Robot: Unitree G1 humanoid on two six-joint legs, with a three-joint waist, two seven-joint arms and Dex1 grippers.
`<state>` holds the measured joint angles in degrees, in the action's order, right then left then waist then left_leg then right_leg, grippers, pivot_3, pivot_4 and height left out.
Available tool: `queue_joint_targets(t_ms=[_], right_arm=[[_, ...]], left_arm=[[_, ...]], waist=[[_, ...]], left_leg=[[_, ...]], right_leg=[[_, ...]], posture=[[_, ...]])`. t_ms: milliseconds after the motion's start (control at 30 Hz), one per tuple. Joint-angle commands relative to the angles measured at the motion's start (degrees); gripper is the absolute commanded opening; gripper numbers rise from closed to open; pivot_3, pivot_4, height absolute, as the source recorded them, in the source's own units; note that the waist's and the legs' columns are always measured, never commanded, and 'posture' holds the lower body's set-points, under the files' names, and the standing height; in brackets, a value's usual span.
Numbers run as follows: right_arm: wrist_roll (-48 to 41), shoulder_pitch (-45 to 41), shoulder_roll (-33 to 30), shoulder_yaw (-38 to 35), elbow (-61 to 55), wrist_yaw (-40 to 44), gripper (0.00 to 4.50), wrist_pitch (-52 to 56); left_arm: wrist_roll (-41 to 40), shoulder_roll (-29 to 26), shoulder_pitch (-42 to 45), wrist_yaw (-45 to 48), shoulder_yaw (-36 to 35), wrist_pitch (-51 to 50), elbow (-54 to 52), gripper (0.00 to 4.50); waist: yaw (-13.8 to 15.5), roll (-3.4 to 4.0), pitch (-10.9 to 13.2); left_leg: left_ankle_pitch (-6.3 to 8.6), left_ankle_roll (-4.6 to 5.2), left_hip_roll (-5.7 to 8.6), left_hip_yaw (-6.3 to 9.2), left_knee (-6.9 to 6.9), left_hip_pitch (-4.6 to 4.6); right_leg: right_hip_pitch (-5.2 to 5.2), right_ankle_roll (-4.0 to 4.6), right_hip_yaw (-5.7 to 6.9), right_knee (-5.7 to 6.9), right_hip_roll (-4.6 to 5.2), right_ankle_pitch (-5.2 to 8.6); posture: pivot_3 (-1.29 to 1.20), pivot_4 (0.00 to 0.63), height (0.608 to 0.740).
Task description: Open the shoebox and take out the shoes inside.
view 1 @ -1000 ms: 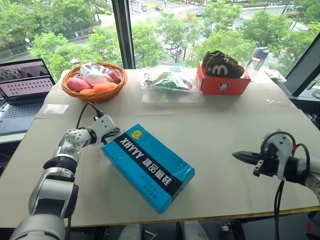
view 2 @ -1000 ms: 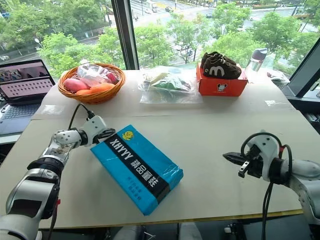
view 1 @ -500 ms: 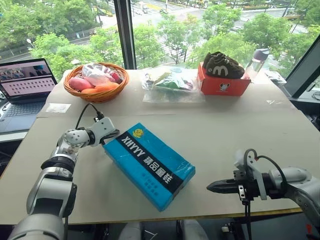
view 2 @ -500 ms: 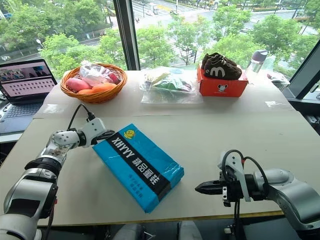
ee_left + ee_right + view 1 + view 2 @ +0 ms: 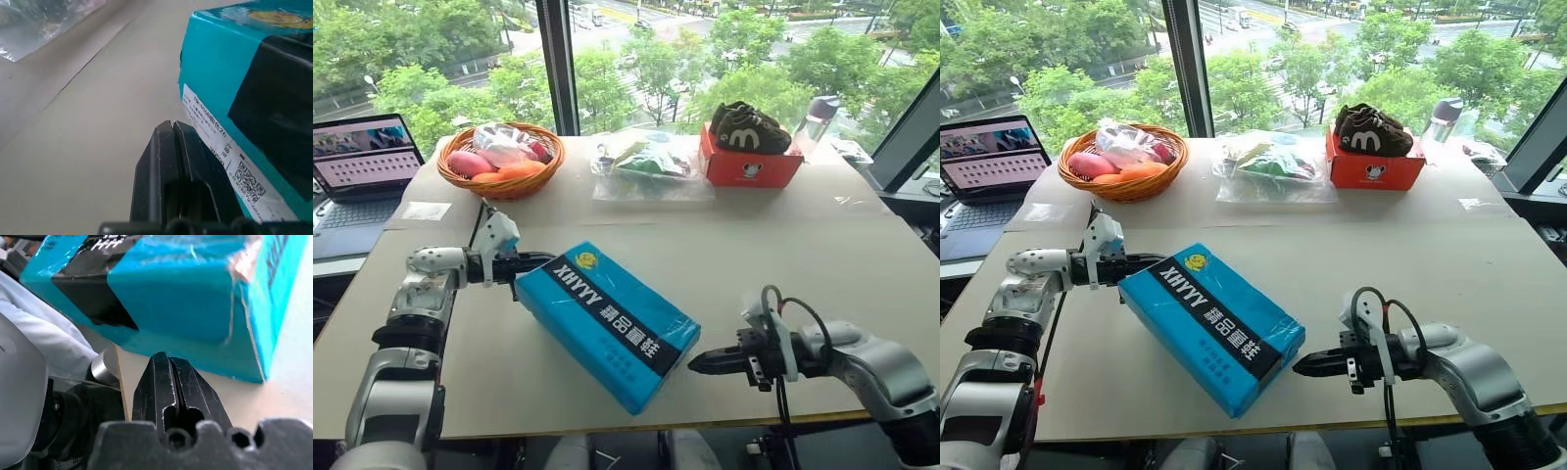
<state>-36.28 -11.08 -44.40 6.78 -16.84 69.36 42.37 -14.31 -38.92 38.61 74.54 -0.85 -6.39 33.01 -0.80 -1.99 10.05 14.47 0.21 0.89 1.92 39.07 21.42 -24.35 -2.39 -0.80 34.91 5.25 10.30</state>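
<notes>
Since a second ago our right claw (image 5: 697,363) has swung in from the worktop's right side toward the shoebox (image 5: 607,321), and our left claw (image 5: 530,262) has turned so its fingers now point level at the box's far left corner instead of resting beside it. Nearest us, at about four o'clock from the box, the right claw has its fingers pressed together and empty, the tip just beside the near right end of the box, which the right wrist view shows as a creased blue end wall. The shoebox itself lies closed and slantwise in the middle of the worktop (image 5: 783,264), lid up, black lettered stripe running along it. At roughly ten o'clock from it, the left claw is likewise closed on nothing, its tip close against the end wall bearing the white label. We judge the two closed tips flank opposite ends to steady the box or pry at the lid's edge; the shoes are presumably inside, unseen. Farther off, at eleven to one o'clock, sit a fruit basket (image 5: 501,160), a plastic bag (image 5: 641,162) and dark sneakers (image 5: 749,126) on a red-orange box (image 5: 744,166).
</notes>
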Motion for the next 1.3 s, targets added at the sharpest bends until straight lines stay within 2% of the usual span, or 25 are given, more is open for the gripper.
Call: queue_joint_targets(t_ms=[33, 267, 467, 667, 833, 1033, 1200, 1300], right_arm=[[3.48, -4.09, 2.77, 0.30, 4.81, -1.99, 0.00, -4.83], [14.06, -17.75, 10.43, 1.51, 26.13, -6.17, 0.00, -16.54], [19.42, -26.60, 15.26, 0.22, 41.00, -8.55, 0.00, -25.33], [20.62, -25.24, 13.90, 1.31, 38.73, -4.32, 0.00, -25.50], [22.20, -23.38, 11.02, 0.58, 37.34, -4.09, 0.00, -24.53], [22.50, -20.77, 5.09, -0.62, 35.18, -1.87, 0.00, -22.81], [18.28, -16.99, -0.22, -0.87, 26.85, 4.55, 0.00, -19.01], [17.38, -17.51, 0.94, -1.50, 24.73, 3.19, 0.00, -17.76]], left_arm=[[-2.62, -1.64, -1.80, 1.62, -0.59, -5.82, -6.61, 0.05], [-3.14, -2.56, -7.68, 0.71, -0.15, -10.70, -15.25, 0.05], [-2.74, -2.58, -10.27, -1.15, -0.98, -11.49, -18.50, 0.05], [-2.39, -2.49, -11.29, -2.32, -1.29, -11.24, -19.28, 0.05], [-2.19, -3.12, -12.15, -2.26, -0.55, -12.44, -20.11, 0.05], [-2.17, -6.95, -13.37, 0.74, -0.36, -13.33, -21.02, 0.05], [-3.11, -9.91, -12.72, 2.12, -1.56, -13.95, -20.65, 0.05], [-3.31, -9.20, -12.54, 1.44, -1.25, -14.12, -21.16, 0.05]], waist=[[-0.08, 0.00, 0.00], [-0.60, -0.05, 0.03], [-0.37, -0.05, 0.03], [-0.09, -0.04, 0.03], [0.08, -0.03, 0.04], [-0.07, -0.01, 0.07], [-0.10, -0.01, 0.08], [-0.53, 0.01, 0.09]], left_leg=[[0.00, 0.00, 0.00, 0.00, 0.00, 0.00], [-0.01, -0.01, -0.09, -0.01, 0.00, -0.22], [-0.04, -0.02, -0.23, -0.01, 0.00, -0.29], [-0.03, -0.02, -0.25, -0.01, -0.08, -0.25], [-0.02, -0.01, -0.23, -0.01, -0.13, -0.20], [-0.02, 0.00, -0.07, -0.01, -0.12, -0.11], [-0.02, 0.00, -0.16, -0.01, -0.20, -0.11], [-0.01, 0.00, -0.19, -0.01, -0.20, -0.12]], right_leg=[[0.00, 0.00, 0.00, 0.00, 0.00, 0.00], [0.06, 0.03, -0.04, 0.09, -0.12, -0.01], [0.09, 0.14, -0.05, 0.12, -0.27, -0.08], [0.05, 0.28, -0.05, 0.08, -0.29, -0.13], [0.02, 0.30, -0.03, 0.04, -0.26, -0.11], [-0.03, 0.21, -0.04, 0.03, -0.11, -0.06], [-0.10, 0.25, -0.01, 0.05, -0.17, 0.06], [-0.10, 0.25, -0.03, 0.05, -0.19, 0.08]], posture=[[0.00, 0.150, 0.740], [0.00, 0.150, 0.740], [0.00, 0.150, 0.740], [0.00, 0.150, 0.740], [0.00, 0.150, 0.740], [0.00, 0.150, 0.740], [0.00, 0.150, 0.740], [0.00, 0.150, 0.740]])
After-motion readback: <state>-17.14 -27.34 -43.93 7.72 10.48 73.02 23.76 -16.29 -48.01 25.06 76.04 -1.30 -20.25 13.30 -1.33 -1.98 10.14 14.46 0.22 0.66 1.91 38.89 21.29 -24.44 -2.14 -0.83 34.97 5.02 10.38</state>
